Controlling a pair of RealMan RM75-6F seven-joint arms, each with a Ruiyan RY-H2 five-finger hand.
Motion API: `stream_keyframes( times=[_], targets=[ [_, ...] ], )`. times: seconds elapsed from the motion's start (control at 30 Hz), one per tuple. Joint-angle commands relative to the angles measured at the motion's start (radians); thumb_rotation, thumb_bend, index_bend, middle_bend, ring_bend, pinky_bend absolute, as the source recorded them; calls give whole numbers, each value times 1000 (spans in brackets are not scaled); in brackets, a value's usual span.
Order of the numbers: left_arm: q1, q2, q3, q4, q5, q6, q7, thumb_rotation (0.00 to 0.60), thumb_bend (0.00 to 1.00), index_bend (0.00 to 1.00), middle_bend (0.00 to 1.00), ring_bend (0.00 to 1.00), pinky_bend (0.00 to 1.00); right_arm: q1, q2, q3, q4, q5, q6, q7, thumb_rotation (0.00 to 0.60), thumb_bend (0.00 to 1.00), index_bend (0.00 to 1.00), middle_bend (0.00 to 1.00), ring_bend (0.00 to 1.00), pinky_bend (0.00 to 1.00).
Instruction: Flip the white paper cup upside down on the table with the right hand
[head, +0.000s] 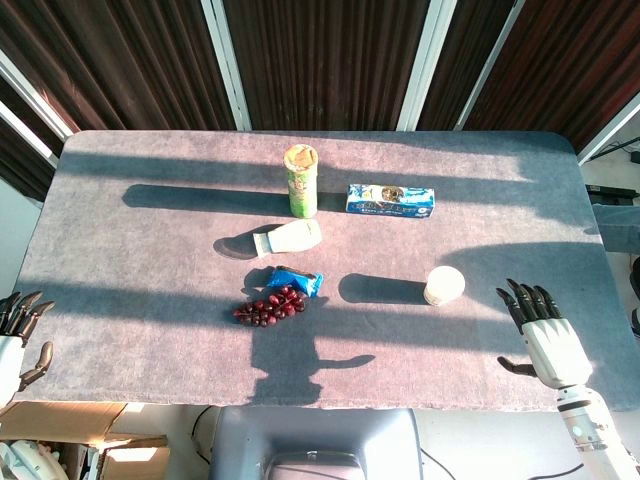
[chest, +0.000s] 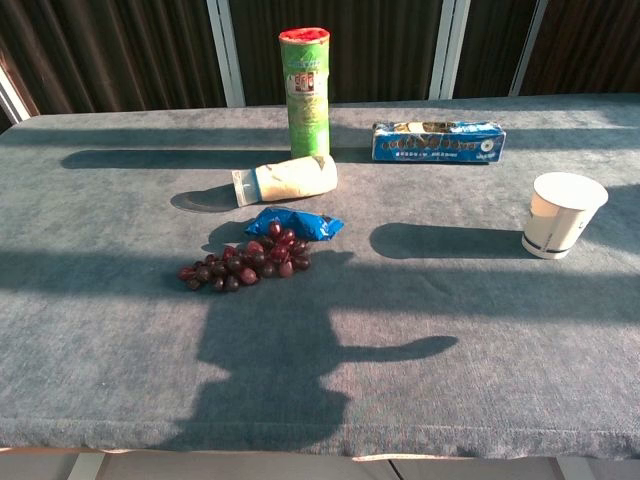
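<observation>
The white paper cup (head: 444, 285) (chest: 560, 214) stands upright, mouth up, on the grey table to the right of centre. My right hand (head: 545, 338) hovers near the table's front right edge, a short way right of and nearer than the cup, fingers spread and holding nothing. My left hand (head: 18, 338) sits at the front left corner, fingers apart and empty, partly cut off by the frame. Neither hand shows in the chest view.
A green snack can (head: 301, 180) stands at the back centre, a blue biscuit box (head: 390, 200) lies right of it. A cream bottle (head: 287, 238) lies on its side. Red grapes (head: 270, 306) and a blue packet (head: 297, 282) sit left of the cup.
</observation>
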Motion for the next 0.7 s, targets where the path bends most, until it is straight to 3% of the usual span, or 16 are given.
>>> stream_keyframes(
  times=[0.03,0.37,0.53,0.7],
  targets=[
    [0,-1,-1,1,-5,-4,0,600,484,168,27,1,105,-4,-15,7,18,-12,20,12,600,204,59,0,0,61],
    [4,25,1,-36,-30,-27,-19,600,484,172,9,0,104,29,-52,50,86,35,-31,117,600,204,11,0,0,62],
    [8,33,-1,-48,-38,-29,-24,600,485,186,10,0,105,110,-37,75,113,131,-235,233,600,205,0,0,0,59],
    [17,53,12,-72,-32,-35,-44,600,484,188,13,0,111,181,-101,91,194,149,-361,347,600,203,0,0,0,61]
  ],
)
